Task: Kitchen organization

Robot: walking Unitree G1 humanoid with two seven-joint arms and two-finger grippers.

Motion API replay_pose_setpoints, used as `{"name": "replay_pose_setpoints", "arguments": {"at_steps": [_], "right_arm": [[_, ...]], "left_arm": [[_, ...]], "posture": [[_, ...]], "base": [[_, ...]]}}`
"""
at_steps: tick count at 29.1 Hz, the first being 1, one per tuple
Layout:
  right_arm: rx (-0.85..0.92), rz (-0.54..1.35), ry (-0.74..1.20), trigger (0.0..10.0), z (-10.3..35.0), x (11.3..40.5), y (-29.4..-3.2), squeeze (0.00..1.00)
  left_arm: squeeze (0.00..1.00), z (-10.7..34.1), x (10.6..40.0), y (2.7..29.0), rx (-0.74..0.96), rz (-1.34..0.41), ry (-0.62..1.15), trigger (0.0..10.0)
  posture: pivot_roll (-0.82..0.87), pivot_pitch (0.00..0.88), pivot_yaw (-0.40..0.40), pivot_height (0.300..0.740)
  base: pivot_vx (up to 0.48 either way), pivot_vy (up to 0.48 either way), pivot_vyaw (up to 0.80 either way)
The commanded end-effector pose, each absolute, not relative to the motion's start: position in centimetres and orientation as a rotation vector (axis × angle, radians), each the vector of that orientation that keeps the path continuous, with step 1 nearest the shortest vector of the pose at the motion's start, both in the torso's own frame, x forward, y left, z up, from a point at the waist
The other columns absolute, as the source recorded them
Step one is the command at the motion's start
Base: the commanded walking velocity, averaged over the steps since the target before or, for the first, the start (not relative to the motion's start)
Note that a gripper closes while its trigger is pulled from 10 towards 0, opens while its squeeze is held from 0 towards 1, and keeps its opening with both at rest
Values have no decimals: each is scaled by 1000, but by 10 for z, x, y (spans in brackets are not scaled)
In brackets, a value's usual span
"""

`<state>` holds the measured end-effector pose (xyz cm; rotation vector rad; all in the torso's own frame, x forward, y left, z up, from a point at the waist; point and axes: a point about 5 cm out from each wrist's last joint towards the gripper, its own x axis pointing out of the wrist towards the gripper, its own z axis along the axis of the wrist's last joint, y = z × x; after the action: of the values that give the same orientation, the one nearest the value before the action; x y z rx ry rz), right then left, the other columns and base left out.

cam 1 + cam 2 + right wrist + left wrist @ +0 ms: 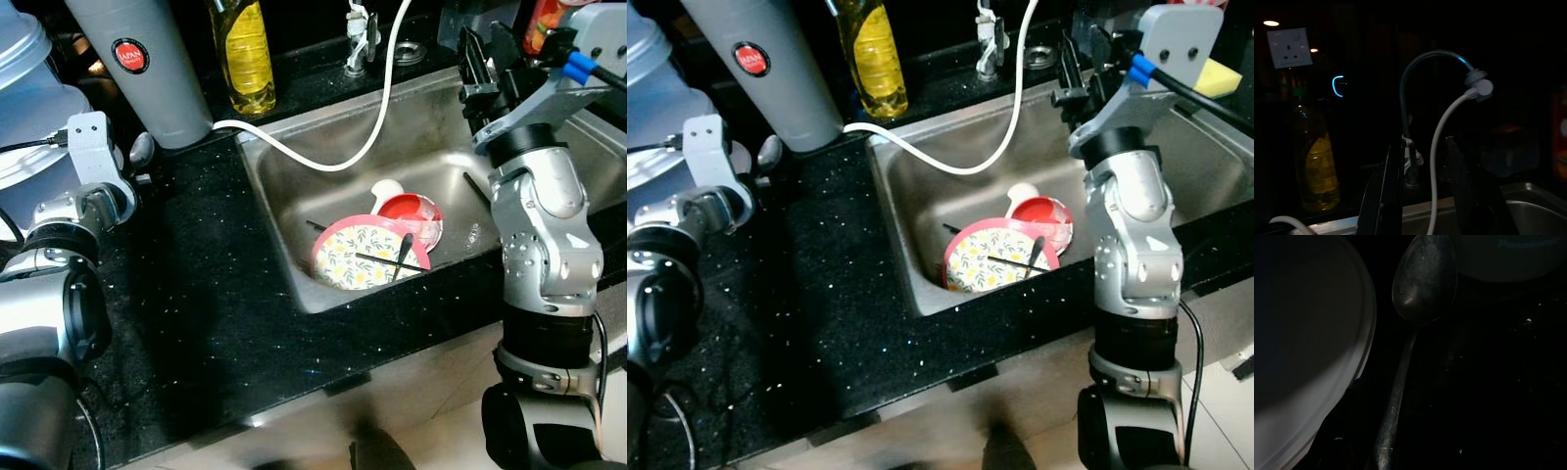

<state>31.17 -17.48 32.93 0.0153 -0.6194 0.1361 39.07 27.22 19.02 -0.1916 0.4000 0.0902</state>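
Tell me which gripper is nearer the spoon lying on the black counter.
Left. The left gripper sits at the counter's left end, right beside the spoon, which lies just ahead of it. The right gripper is raised over the sink's far right side, pointing toward the faucet.

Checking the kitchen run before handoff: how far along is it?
Done: nothing can be called finished from this. In hand: nothing; the right hand is open, raised over the sink facing the tap. Left to sort: floral plate, red bowl and utensils lie in the sink; a spoon lies on the counter.
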Motion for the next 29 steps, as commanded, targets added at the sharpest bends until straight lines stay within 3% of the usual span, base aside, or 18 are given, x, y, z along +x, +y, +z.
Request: {"name": "replay_pose_setpoints", "arguments": {"at_steps": [1,3,17,18,21,22,24,25,26,29], "right_arm": [[22,150,-640,10000,332,309,-172,0],[22,149,-640,10000,332,309,-173,0],[19,146,-643,10000,334,309,-173,0],[19,144,-644,10000,334,308,-173,0],[19,142,-644,10000,334,308,-174,0],[19,138,-644,10000,333,307,-174,0],[18,137,-643,10000,333,307,-175,0],[18,136,-641,10000,333,307,-175,0],[18,136,-641,10000,333,307,-175,0],[17,137,-639,10000,332,308,-175,0]], "left_arm": [[0,171,377,289,-209,153,485,7255],[0,168,377,287,-247,140,497,0],[0,175,381,279,-294,91,462,0],[0,184,386,276,-282,75,418,3098],[0,191,390,273,-273,63,386,3098],[0,205,397,263,-237,16,319,10000],[0,211,401,254,-218,-8,300,10000],[0,217,404,234,-187,-33,275,10000],[0,217,404,234,-187,-33,275,10000],[0,215,394,196,-182,-34,241,10000]], "posture": [[-228,101,142,740],[-229,101,140,740],[-231,104,143,740],[-233,105,146,740],[-233,105,146,740],[-231,106,146,740],[-229,109,149,740],[-222,110,146,740],[-222,110,146,740],[-217,108,144,740]], "base": [[0,0,0],[0,0,0],[0,0,0],[0,0,0],[0,0,0],[0,0,0],[0,0,0],[0,0,0],[0,0,0],[0,0,0]]}}
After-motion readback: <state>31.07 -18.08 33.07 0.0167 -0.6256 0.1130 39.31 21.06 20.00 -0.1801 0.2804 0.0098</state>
